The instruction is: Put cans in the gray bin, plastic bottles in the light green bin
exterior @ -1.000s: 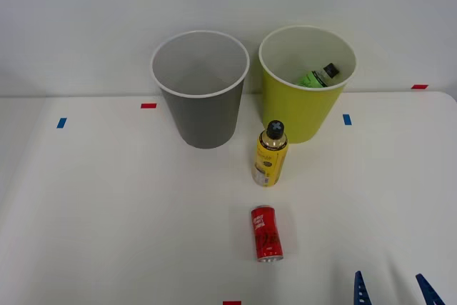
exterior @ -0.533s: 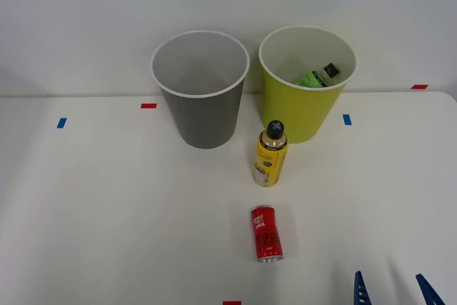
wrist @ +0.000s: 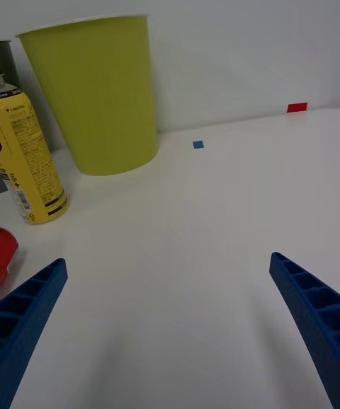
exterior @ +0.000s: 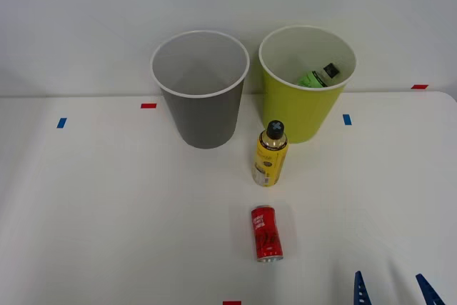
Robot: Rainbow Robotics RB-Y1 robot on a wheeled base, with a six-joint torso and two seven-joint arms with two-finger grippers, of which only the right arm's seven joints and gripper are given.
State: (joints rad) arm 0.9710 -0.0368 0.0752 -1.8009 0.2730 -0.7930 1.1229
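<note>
Hovering low at the near right edge of the table point(exterior: 100, 212), the right gripper point(exterior: 395, 289) had its blue fingers point(wrist: 312, 310) spread wide with nothing between them. Just left of it the red can point(exterior: 265, 233) lay on its side, long axis running near-to-far, silver top toward the robot. Farther back the yellow bottle point(exterior: 270, 154) stood upright, cap up, in front of the light green bin point(exterior: 303, 105) holding the green bottle point(exterior: 318, 76), gray bin point(exterior: 203, 108) beside it.

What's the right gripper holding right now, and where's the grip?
Nothing. The right gripper is open over bare table, with the red can and yellow bottle apart from it.
</note>
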